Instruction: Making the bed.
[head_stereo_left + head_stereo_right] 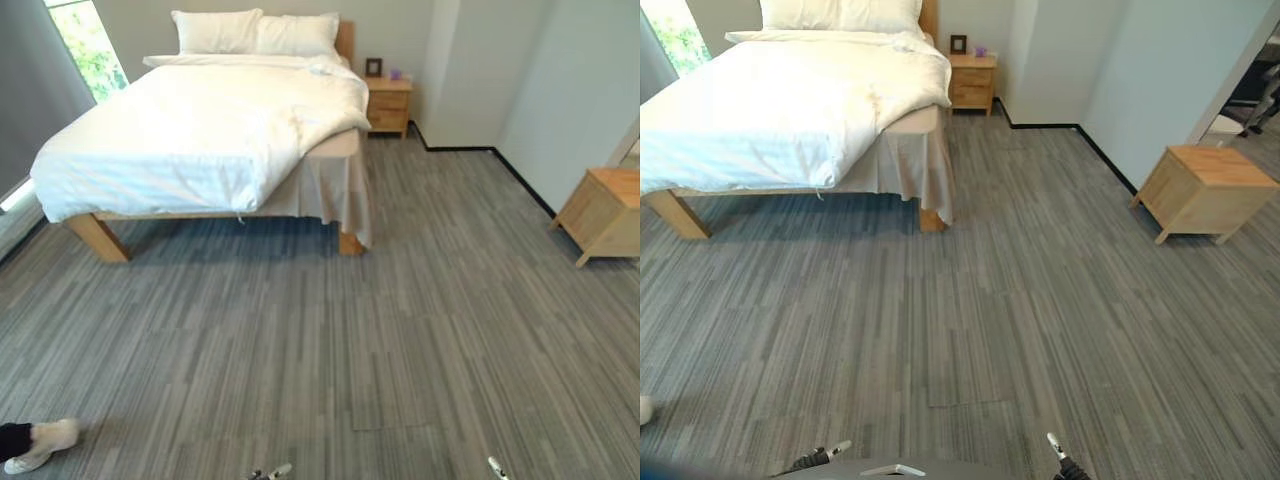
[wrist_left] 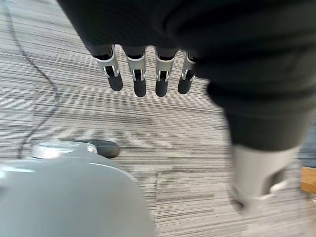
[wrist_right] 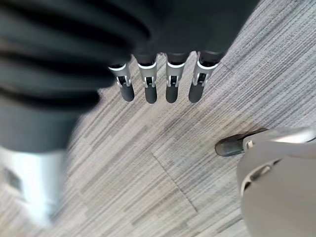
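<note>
Room: grey striped carpet tiles [image 1: 400,330] run from the near edge to pale walls at the far side; a dark skirting line marks the wall foot on the right; a window [image 1: 88,45] with a grey curtain stands at the far left
Left hand [image 2: 143,74]: hangs over the carpet, fingers [image 2: 139,81] straight and spread in a row, holding nothing; its fingertip shows at the near edge of the right eye view
Right hand [image 3: 160,81]: hangs over the carpet likewise, fingers [image 3: 150,86] straight and apart, touching nothing
Open floor: a wide stretch of carpet lies between the hands and the bed; one tile near the middle of the near floor has a slightly raised seam
Bed [image 1: 200,140]: far left, on a wooden frame with a leg at each near corner; well apart from both hands
Duvet [image 1: 180,130]: white, spread over the mattress; its near edge hangs over the foot of the bed; its right edge is drawn in and rumpled, leaving a strip of mattress and the beige bed skirt [image 1: 335,190] bare at the near right corner
Pillows [image 1: 255,32]: two white ones side by side against the wooden headboard
Nightstand [image 1: 388,105]: wooden, just right of the bed head, a small picture frame [image 1: 373,67] on top
Wooden cabinet [image 1: 1203,190]: on short legs against the right wall; carpet open between it and the bed
Person: a foot in a pale shoe [image 1: 40,443] at the near left edge of the floor
</note>
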Controlling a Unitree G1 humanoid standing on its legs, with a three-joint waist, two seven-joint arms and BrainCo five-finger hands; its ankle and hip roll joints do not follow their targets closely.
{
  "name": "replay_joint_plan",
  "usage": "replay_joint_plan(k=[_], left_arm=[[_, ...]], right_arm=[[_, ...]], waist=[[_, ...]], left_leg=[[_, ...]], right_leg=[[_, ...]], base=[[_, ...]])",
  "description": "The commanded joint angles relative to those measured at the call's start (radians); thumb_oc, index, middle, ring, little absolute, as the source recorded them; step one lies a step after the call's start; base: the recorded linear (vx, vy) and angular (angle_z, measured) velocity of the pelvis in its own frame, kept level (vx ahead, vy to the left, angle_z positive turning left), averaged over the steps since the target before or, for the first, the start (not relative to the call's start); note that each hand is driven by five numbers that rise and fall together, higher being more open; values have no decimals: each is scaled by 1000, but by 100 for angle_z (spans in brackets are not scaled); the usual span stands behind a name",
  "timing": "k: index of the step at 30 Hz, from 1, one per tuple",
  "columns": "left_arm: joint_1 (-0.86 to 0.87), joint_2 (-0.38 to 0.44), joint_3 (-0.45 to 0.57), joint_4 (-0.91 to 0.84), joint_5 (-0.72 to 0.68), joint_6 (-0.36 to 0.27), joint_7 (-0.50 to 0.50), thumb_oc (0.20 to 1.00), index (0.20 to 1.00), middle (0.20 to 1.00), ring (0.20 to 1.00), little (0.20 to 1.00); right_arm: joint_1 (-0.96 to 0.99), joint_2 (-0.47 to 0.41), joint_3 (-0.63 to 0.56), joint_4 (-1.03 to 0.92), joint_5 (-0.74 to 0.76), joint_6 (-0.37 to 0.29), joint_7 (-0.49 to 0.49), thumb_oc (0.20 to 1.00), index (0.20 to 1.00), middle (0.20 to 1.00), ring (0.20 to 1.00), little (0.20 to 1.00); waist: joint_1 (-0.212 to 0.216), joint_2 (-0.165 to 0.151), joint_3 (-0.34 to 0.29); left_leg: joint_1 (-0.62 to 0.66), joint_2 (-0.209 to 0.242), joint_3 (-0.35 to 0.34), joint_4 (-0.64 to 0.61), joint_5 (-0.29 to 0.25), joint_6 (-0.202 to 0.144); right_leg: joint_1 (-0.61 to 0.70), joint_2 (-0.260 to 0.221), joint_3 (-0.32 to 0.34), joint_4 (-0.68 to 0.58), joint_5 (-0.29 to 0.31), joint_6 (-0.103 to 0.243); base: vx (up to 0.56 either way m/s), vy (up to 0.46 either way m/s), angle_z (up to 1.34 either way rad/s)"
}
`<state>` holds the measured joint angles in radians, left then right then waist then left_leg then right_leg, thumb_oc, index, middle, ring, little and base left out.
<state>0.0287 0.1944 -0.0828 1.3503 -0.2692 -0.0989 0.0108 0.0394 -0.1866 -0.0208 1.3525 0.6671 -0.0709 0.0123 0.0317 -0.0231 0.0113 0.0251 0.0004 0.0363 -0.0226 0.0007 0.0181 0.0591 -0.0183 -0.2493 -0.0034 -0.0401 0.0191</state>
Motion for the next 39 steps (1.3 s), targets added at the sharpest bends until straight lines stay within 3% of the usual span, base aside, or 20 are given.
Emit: replay_joint_plan(k=[1, 7, 14, 17, 19, 22, 24, 33, 36, 39], left_arm=[[-76, 8, 25, 48, 8, -10, -5, 1000, 1000, 1000, 1000, 1000], [-89, 31, -10, 11, 55, -22, -3, 1000, 1000, 1000, 1000, 1000], [-130, 92, -30, -55, 56, -27, 1, 1000, 1000, 1000, 1000, 1000], [-133, 152, -74, -361, 38, -40, 27, 1000, 1000, 1000, 1000, 1000], [-78, 192, -42, -647, -16, -32, 42, 1000, 1000, 1000, 1000, 1000], [-39, 183, -7, -837, -30, -37, 69, 1000, 1000, 1000, 1000, 1000], [-20, 168, -7, -927, -33, -38, 81, 1000, 1000, 1000, 1000, 1000], [35, 144, 37, -997, -67, -44, 84, 1000, 1000, 1000, 1000, 1000], [43, 143, 48, -996, -77, -46, 89, 1000, 1000, 1000, 1000, 1000], [73, 150, 101, -1024, -96, -53, 115, 1000, 1000, 1000, 1000, 1000]], right_arm=[[-63, -2, 4, 57, -27, -8, 15, 1000, 1000, 1000, 1000, 1000], [-65, -24, 42, 4, -78, -9, 36, 1000, 1000, 1000, 1000, 1000], [-110, -90, 22, -171, 0, -40, 41, 1000, 1000, 1000, 1000, 1000], [-117, -122, 58, -424, -30, -61, 23, 1000, 1000, 1000, 1000, 1000], [-84, -151, 85, -634, -105, -59, 14, 1000, 1000, 1000, 1000, 1000], [-48, -158, 105, -855, -200, -61, 5, 1000, 1000, 1000, 1000, 1000], [-28, -122, 101, -919, -146, -78, 9, 1000, 1000, 1000, 1000, 1000], [21, -136, 154, -1028, -321, -66, 31, 1000, 1000, 1000, 1000, 1000], [21, -137, 158, -1034, -332, -66, 27, 1000, 1000, 1000, 1000, 1000], [-28, -131, 161, -1038, -309, -77, 13, 1000, 1000, 1000, 1000, 1000]], waist=[[16, -34, 33], [15, -34, 35], [-5, -28, 38], [-7, -20, 44], [1, -21, 52], [3, -24, 53], [6, -26, 55], [12, -36, 67], [15, -38, 69], [35, -41, 85]], left_leg=[[48, 17, -63, -65, 14, -58], [44, 14, -65, -65, 14, -58], [51, 14, -44, -65, 11, -60], [51, 14, -39, -65, 15, -59], [53, 14, -43, -65, 15, -57], [45, 12, -47, -65, 18, -54], [46, 10, -48, -65, 15, -50], [40, 4, -43, -65, 9, -46], [37, 3, -40, -65, 8, -44], [29, -19, -29, -65, -3, -22]], right_leg=[[59, -115, 2, -80, 86, 110], [58, -117, 1, -80, 87, 111], [51, -119, 26, -75, 93, 115], [45, -118, 34, -74, 98, 119], [48, -118, 32, -71, 98, 121], [41, -122, 31, -70, 100, 122], [43, -125, 30, -71, 99, 123], [37, -132, 34, -74, 100, 127], [33, -135, 36, -74, 102, 130], [4, -164, 46, -39, 118, 153]], base=[[-5, 13, 5], [-12, 10, 3], [-14, 19, -9], [-40, 37, -14], [-14, 11, -3], [0, 0, 0], [0, 0, 0], [5, 10, 0], [13, 38, -2], [31, 143, -7]])
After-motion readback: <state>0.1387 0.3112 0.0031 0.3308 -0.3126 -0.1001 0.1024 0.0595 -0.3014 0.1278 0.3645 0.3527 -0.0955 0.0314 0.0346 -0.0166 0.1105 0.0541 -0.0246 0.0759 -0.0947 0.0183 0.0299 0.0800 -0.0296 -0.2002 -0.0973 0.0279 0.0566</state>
